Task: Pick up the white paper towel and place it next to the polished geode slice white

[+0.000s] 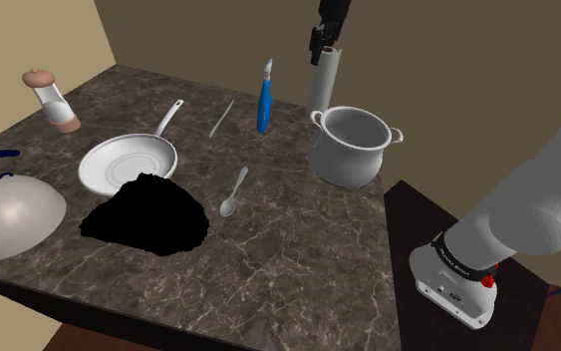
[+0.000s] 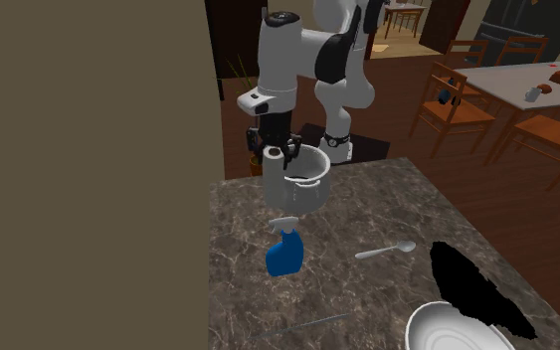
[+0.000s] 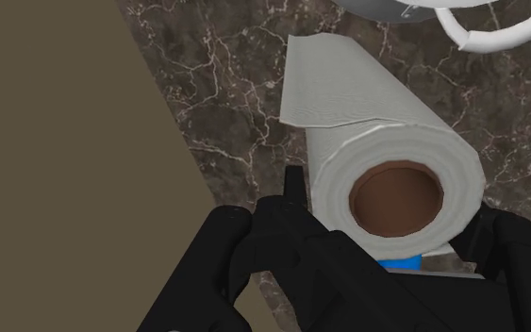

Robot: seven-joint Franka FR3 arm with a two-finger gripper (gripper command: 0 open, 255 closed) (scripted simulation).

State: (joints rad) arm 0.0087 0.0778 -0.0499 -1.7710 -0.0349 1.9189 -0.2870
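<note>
Veined counter (image 1: 298,249); end effector (image 1: 326,45) clasps paper towel (image 1: 325,82); wrist view reveals brown core (image 3: 395,196).

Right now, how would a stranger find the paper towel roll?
Look at the dark marble table and find the big grey pot. Right beside it stands the paper towel roll: the only tall white tube, gripped at its top by the black claw.

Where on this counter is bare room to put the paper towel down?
The widest bare counter lies between the spoon, the pot and the near edge. A smaller patch lies between the grinder, the pan and the far edge. Around the pan, black shape and dome it is crowded.
</note>
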